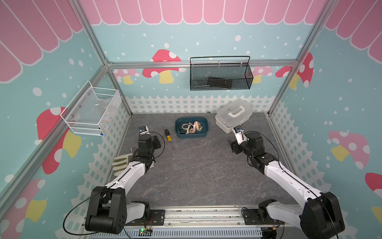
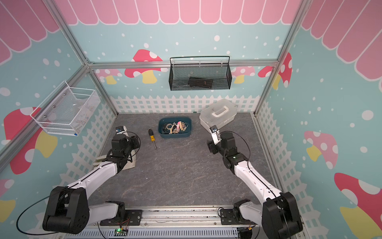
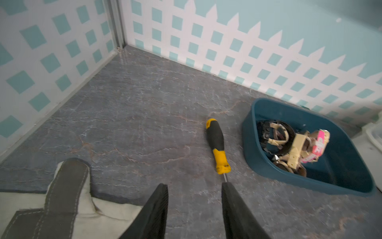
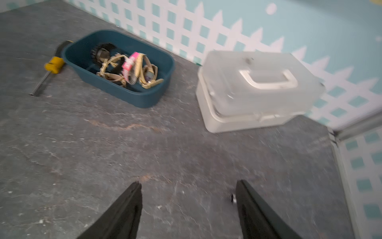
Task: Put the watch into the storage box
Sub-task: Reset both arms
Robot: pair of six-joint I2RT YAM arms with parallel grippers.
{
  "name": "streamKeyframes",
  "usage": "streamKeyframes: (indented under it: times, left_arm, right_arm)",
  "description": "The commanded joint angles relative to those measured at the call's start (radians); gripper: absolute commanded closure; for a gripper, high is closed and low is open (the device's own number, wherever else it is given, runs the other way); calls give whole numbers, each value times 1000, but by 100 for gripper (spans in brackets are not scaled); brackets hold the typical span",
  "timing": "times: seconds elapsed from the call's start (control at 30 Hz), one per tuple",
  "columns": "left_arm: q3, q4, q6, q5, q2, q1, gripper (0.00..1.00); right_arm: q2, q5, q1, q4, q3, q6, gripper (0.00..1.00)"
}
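Both arms sit back from the work — I judge the placing step done. Watches [image 4: 126, 68] lie tangled in the storage box [image 4: 144, 99], far centre of the table; I see none outside it. Right gripper [image 4: 188, 209] is spread wide, empty. Left gripper [image 3: 194, 209] is partly apart, empty, over the near-left glove [image 3: 62, 207]. Next: confirm nothing remains, then park. White case [image 4: 258, 89] far right is shut; screwdriver [image 3: 217, 144] lies left of the box.
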Motion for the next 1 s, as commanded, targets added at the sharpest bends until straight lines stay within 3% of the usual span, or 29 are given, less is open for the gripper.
streamKeyframes:
  times: [0.0,0.13,0.27,0.4,0.47,0.6,0.77,0.97]
  left_arm:
    - [-19,146,8,66,53,37,52]
    - [-27,204,27,109,86,75,48]
    - [-52,297,-38,212,112,151,45]
    - [-72,340,-33,225,103,167,44]
    - [-85,318,-5,217,67,165,44]
    - [-129,301,50,89,6,156,43]
    - [-109,298,62,104,26,156,41]
    - [-125,302,106,73,20,156,38]
  right_arm:
    - [-53,107,-72,74,-80,24,19]
    - [-35,170,-130,190,-146,25,15]
    - [46,208,-146,300,-178,-11,11]
    - [110,235,-145,479,-245,-34,9]
    - [146,241,-146,603,-292,-51,8]
    - [221,232,-147,700,-311,-69,8]
    - [301,209,-147,720,-289,-76,7]
    - [380,207,-147,926,-362,-81,6]
